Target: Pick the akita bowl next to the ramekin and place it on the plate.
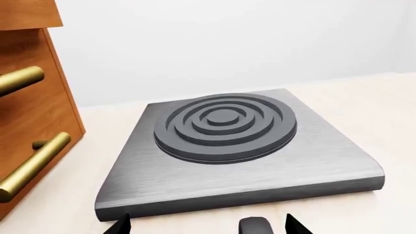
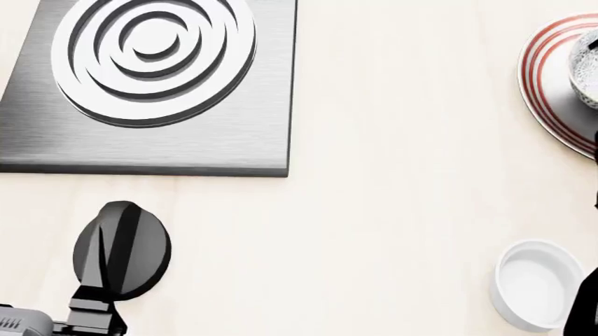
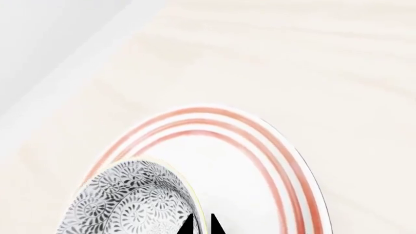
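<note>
The akita bowl [image 3: 130, 200], speckled grey and white, sits over the near part of the red-ringed plate [image 3: 286, 161]. My right gripper [image 3: 200, 225] is shut on its rim, one fingertip inside and one outside. I cannot tell whether the bowl rests on the plate. In the head view the bowl [image 2: 589, 70] and plate [image 2: 542, 91] are cut by the right edge. The plain white ramekin [image 2: 534, 283] stands alone nearer me. My left gripper [image 1: 208, 229] is open and holds nothing, just short of the grey slab; it shows low at the left in the head view [image 2: 120, 245].
A grey brushed-metal slab with raised concentric rings [image 1: 234, 146] [image 2: 150, 84] lies at the far left of the pale wooden counter [image 2: 393, 175]. A wooden drawer unit with brass handles [image 1: 32, 122] stands beside it. A white wall runs behind.
</note>
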